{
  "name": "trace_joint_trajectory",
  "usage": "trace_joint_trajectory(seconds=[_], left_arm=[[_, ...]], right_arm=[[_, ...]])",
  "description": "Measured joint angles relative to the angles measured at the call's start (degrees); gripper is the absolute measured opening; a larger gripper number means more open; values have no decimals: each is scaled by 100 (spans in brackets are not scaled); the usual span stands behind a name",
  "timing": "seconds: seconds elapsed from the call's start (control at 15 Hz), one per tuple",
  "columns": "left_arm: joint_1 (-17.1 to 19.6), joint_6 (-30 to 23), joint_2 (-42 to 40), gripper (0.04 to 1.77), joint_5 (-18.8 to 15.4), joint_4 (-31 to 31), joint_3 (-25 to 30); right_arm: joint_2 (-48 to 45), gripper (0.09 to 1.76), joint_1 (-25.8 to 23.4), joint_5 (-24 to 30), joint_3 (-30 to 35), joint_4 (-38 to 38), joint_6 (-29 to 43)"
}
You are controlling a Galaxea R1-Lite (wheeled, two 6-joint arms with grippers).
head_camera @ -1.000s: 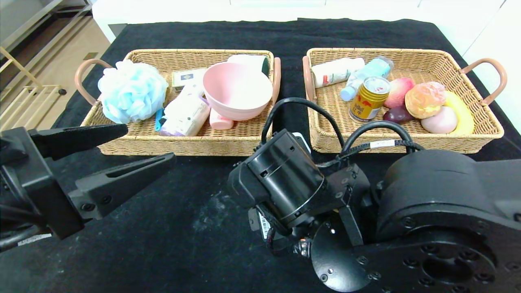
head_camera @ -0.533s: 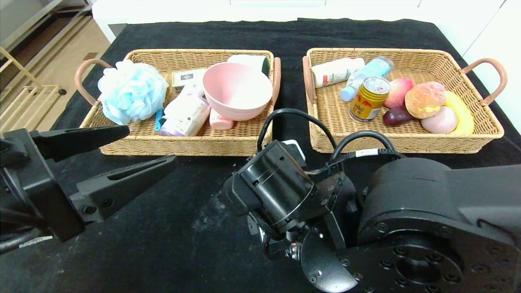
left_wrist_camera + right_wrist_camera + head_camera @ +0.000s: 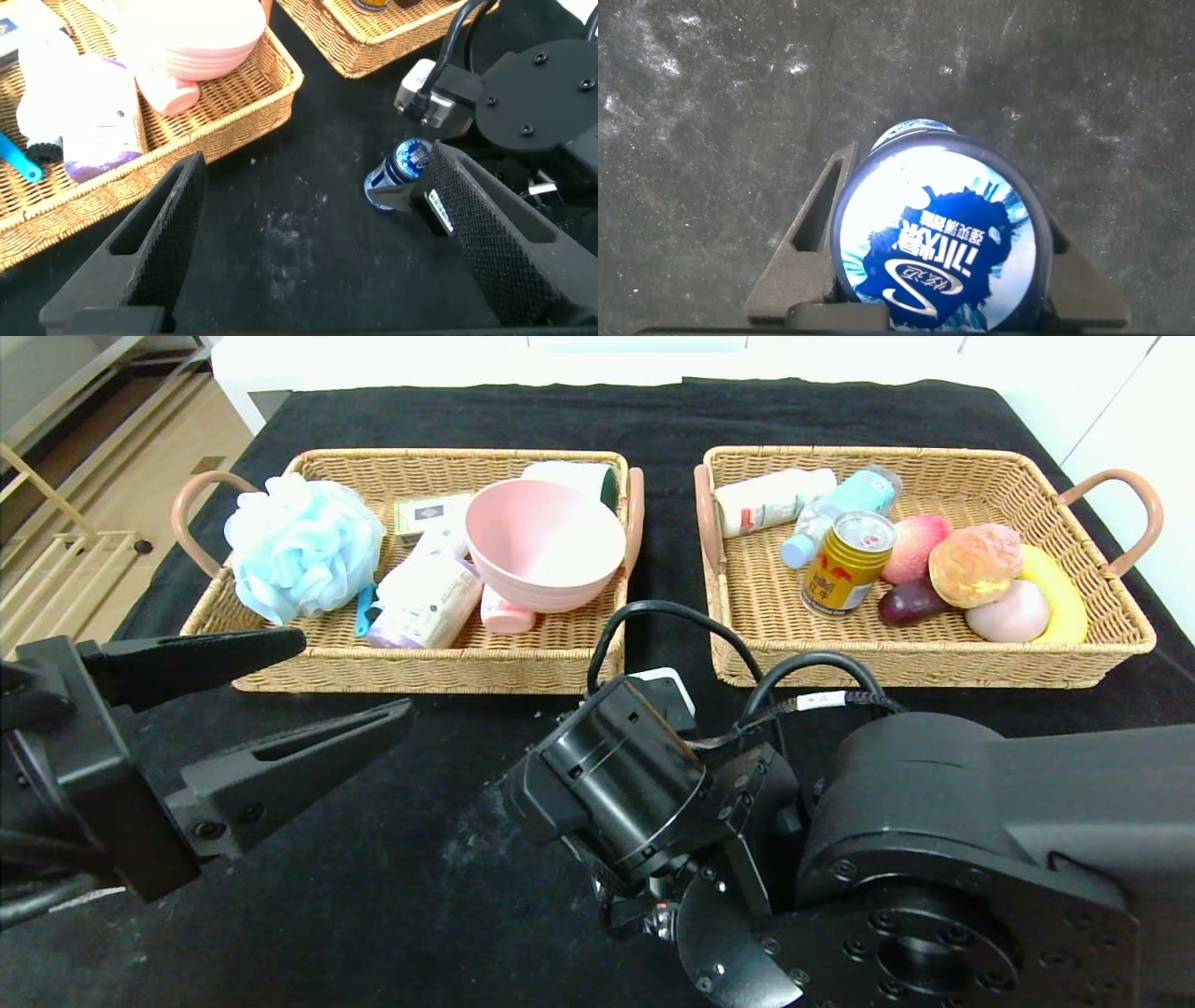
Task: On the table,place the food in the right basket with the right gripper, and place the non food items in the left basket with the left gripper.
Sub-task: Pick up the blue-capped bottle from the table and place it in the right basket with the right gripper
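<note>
The small dark blue jar [image 3: 938, 243] with its blue-white lid sits between the two fingers of my right gripper [image 3: 938, 177], which is shut on it, low over the table [image 3: 373, 859] at centre front. The jar also shows in the left wrist view [image 3: 400, 173]. In the head view my right wrist [image 3: 607, 784] hides the jar. My left gripper [image 3: 353, 674] is open and empty at the front left. The can [image 3: 845, 565] and bun [image 3: 976, 563] lie in the right basket [image 3: 934, 663]. The pink bowl [image 3: 544, 546], blue pouf [image 3: 301, 546] and purple-capped canister [image 3: 425, 602] lie in the left basket [image 3: 411, 672].
The right basket also holds two bottles, a peach, a banana and other fruit. The left basket also holds a small box and a pink bottle. A narrow strip of black cloth runs between the baskets. My right arm's elbow fills the front right.
My right wrist has moved toward the table's front edge and slightly left, away from the baskets. The left gripper has barely shifted.
</note>
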Motion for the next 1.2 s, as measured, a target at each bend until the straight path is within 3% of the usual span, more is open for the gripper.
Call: trace_joint_trajectory(seconds=[1.2], left_arm=[[-215, 15, -111, 172, 9, -2, 28]], right_arm=[[-394, 88, -22, -179, 74, 290, 22]])
